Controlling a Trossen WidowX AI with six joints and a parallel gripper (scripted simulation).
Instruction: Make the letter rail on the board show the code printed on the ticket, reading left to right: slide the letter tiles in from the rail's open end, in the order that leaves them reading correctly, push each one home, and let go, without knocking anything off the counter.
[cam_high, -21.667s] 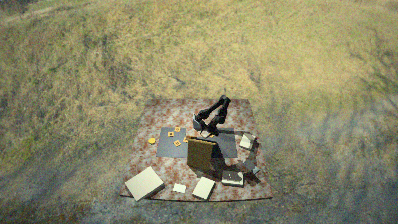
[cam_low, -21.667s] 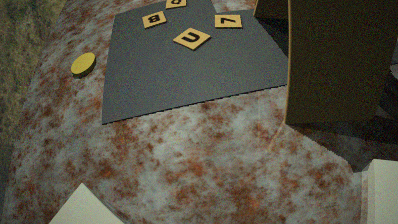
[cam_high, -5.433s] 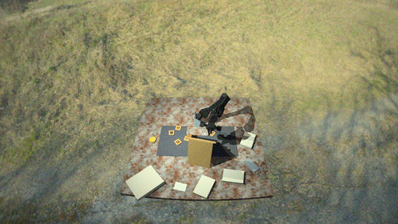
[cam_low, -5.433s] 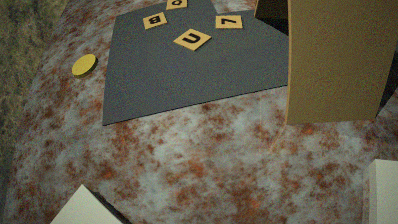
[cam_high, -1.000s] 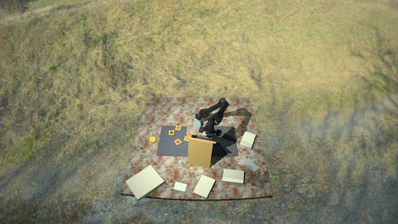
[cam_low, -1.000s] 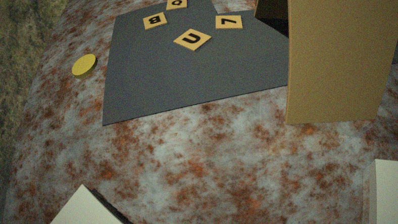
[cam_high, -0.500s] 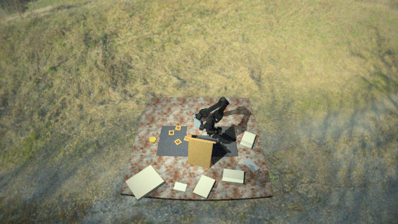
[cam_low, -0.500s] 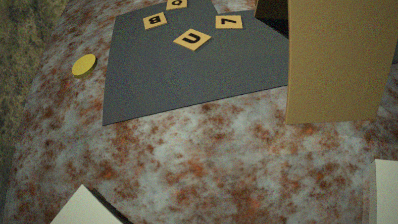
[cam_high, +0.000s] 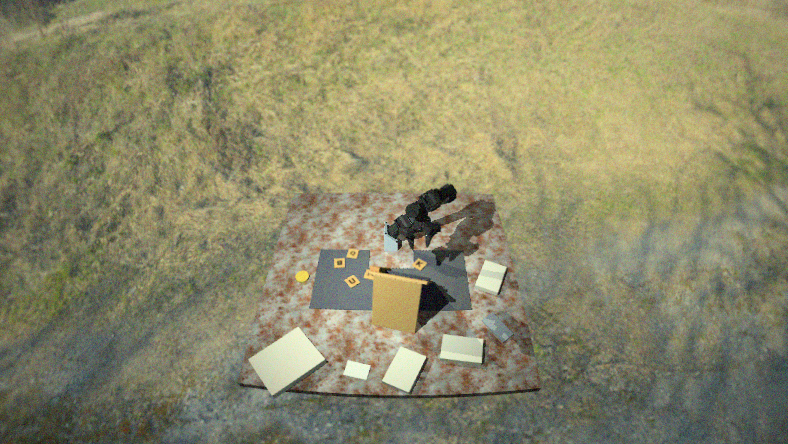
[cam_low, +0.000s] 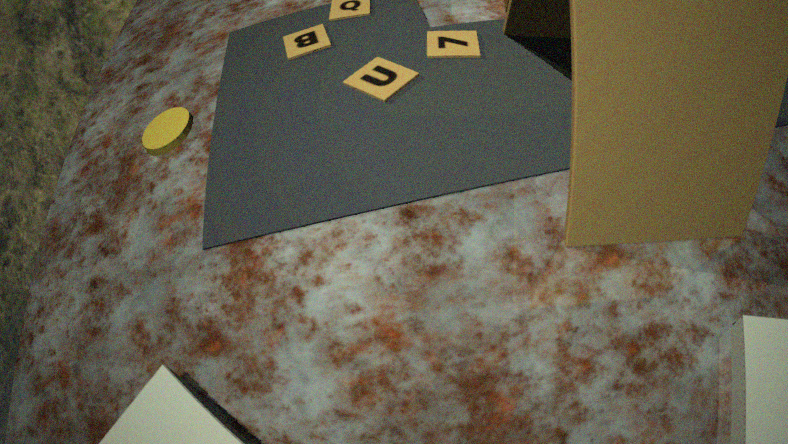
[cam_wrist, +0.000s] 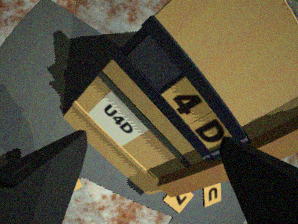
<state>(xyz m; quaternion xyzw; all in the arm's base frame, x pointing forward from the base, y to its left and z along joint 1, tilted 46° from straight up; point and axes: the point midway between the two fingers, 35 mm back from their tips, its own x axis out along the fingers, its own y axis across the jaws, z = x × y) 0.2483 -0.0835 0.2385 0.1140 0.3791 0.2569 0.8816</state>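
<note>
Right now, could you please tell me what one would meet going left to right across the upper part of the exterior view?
Yellow disc, B tile, U tile, another tile, tan board.

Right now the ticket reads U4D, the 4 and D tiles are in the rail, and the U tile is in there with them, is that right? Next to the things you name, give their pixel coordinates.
Not quite: the U tile (cam_low: 370, 81) (cam_high: 351, 281) lies on the dark mat (cam_low: 308, 165) (cam_high: 341, 297), as the exterior view shows. The ticket (cam_wrist: 103, 103) does read U4D, and the 4 and D tiles are in the rail.
</note>
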